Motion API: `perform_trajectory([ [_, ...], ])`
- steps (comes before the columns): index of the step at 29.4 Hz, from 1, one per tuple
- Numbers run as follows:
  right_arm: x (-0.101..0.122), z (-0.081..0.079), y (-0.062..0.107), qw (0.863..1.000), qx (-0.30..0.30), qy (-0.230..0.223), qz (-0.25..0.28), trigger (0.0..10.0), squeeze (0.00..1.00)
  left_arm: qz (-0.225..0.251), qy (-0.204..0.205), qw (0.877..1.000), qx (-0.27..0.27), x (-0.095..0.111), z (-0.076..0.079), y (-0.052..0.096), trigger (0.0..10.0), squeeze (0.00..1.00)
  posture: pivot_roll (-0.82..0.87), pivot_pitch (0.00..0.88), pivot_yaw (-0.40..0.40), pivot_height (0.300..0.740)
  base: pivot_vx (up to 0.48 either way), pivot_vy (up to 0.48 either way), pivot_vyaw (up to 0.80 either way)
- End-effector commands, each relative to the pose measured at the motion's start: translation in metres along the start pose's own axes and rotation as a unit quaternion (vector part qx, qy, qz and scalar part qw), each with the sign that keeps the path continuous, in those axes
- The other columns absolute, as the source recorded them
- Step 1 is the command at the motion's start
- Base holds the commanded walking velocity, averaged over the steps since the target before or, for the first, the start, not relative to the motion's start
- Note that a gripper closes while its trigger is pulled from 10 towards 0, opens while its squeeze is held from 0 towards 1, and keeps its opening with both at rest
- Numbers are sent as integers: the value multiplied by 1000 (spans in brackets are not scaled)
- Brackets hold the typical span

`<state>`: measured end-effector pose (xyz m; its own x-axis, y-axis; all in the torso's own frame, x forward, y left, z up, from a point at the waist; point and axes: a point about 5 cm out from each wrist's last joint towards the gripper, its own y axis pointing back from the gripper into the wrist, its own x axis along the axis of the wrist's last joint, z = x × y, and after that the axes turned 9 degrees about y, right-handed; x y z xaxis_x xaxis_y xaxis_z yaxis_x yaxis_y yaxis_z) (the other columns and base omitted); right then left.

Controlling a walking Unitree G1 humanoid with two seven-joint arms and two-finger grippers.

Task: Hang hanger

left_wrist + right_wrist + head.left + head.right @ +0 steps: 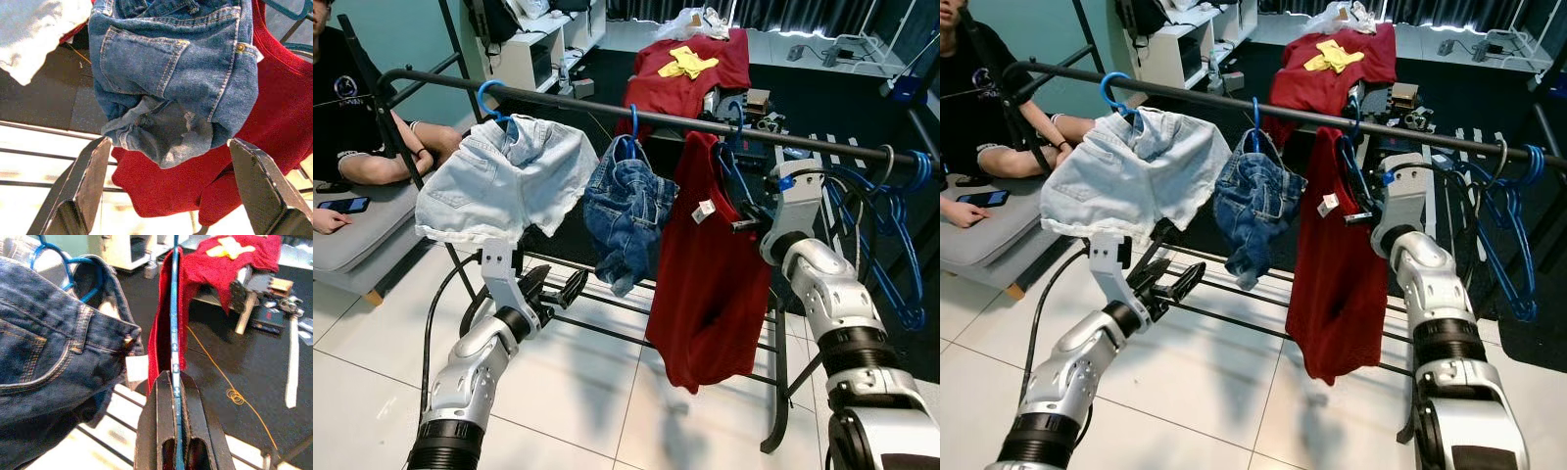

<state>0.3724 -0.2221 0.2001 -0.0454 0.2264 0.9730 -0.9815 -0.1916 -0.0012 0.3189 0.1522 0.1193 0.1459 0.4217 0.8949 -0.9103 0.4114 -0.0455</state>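
The right gripper [174,382] is clamping the thin blue plastic hanger [173,318] carrying the red shirt [710,284], while the left gripper [168,183] is gaping open below folded dark denim shorts [171,73].

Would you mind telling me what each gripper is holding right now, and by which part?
The right gripper is shut on the blue hanger carrying the red garment, pinching its thin lower edge. The left gripper is open and holds nothing.

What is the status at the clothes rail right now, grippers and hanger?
Right gripper shut on blue hanger carrying red shirt, hook at rail. Left gripper open, low, below dark denim shorts. Nothing blocking.
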Motion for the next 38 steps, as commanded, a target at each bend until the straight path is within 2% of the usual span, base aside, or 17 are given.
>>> perform_trajectory([
  [1,24,6,2,999,-1,1,55,0,0,-5,0,1000,0,-2,0,-1,10000,0,-24,39,-5,740,0,0,0],
  [7,18,0,11,998,29,5,47,0,0,-11,3,1000,1,-4,0,-1,10000,0,-25,42,-5,740,0,0,0],
  [9,3,0,29,999,42,0,33,0,0,-24,10,1000,5,-8,-3,1,10000,0,-32,47,-3,740,0,0,0],
  [11,3,0,29,999,42,0,33,0,0,-24,10,1000,5,-8,-3,1,10000,0,-32,47,-3,740,0,0,0],
  [14,-14,2,50,999,54,-1,9,0,0,-38,10,999,8,-12,-6,2,10000,0,-34,48,-4,740,0,0,0],
  [18,-23,5,64,997,70,23,-15,0,0,-46,6,999,-1,-11,-9,4,10000,0,-42,53,-2,740,0,0,0],
  [22,-19,11,74,996,76,34,-19,0,0,-54,-9,998,-29,-6,-11,6,10000,0,-55,54,1,740,0,0,0],
  [24,-11,19,83,995,82,46,-15,0,0,-50,-14,997,-50,6,-15,6,10000,0,-65,55,2,740,0,0,0],
  [26,3,29,96,993,100,65,-7,0,0,-32,-21,995,-91,29,-16,6,10000,0,-67,54,2,740,0,0,0],
  [28,3,29,96,993,100,65,-7,0,0,-32,-21,995,-91,29,-16,6,10000,0,-67,54,2,740,0,0,0],
  [29,14,33,106,990,122,71,2,0,0,-20,-29,991,-126,44,-13,6,10000,0,-71,54,4,740,0,0,0],
  [32,14,33,106,990,122,71,2,0,0,-20,-29,991,-126,44,-13,6,10000,0,-71,54,4,740,0,0,0],
  [33,25,36,115,986,147,75,14,0,0,-14,-45,986,-163,57,-9,7,10000,0,-72,53,5,740,0,0,0],
  [34,39,40,129,979,185,84,27,0,0,-19,-81,971,-223,69,-1,10,10000,0,-77,49,5,740,0,0,0],
  [35,39,40,129,979,185,84,27,0,0,-19,-81,971,-223,69,-1,10,10000,0,-77,49,5,740,0,0,0],
  [36,53,43,142,971,218,96,37,0,0,-24,-108,956,-271,80,5,13,10000,0,-80,48,5,740,0,0,0],
  [38,53,43,142,971,218,96,37,0,0,-24,-108,956,-271,80,5,13,10000,0,-80,48,5,740,0,0,0],
])
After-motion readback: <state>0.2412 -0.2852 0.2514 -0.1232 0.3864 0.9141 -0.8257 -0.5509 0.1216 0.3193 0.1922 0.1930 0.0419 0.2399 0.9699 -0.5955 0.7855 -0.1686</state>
